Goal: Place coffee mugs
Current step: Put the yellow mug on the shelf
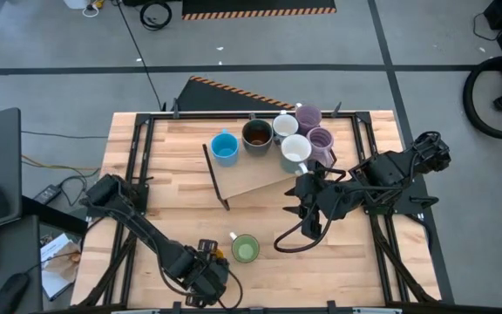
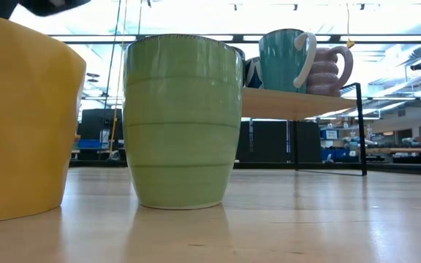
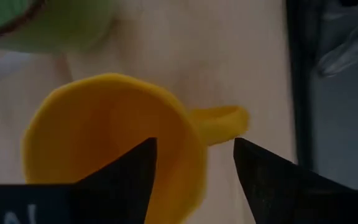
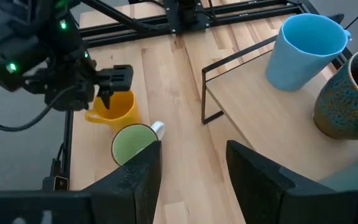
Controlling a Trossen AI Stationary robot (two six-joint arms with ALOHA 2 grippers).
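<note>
1. Orange mug point(image 3: 104, 143): plain glossy yellow-orange, upright on the desk point(image 1: 146, 148) near its front edge, handle out to one side. The left gripper point(image 3: 194, 168) hangs directly over it, fingers apart, one above the mouth and one beyond the handle; no grip is visible.
2. Green mug point(image 1: 245, 249): pale green with faint horizontal bands and a darker rim, upright just beside the orange mug; whether they touch cannot be told.
3. Raised wooden shelf point(image 1: 251, 179) on a thin black wire frame, at the desk's far centre, carries the remaining mugs in view: blue mug point(image 1: 224, 148) at one end, dark brown mug point(image 1: 256, 134) with a speckled glaze next to it, then a teal mug and a dark-patterned one, both white inside point(image 1: 295, 150), and two lilac ribbed mugs point(image 1: 321, 142) crowded close together.
4. Right gripper point(image 4: 191, 165): held above the desk just beside the shelf's near edge, fingers apart and empty. A dark cable point(image 1: 290, 240) loops out from that arm above the desk.
5. Open desk lies between the green mug and the shelf's front edge.
</note>
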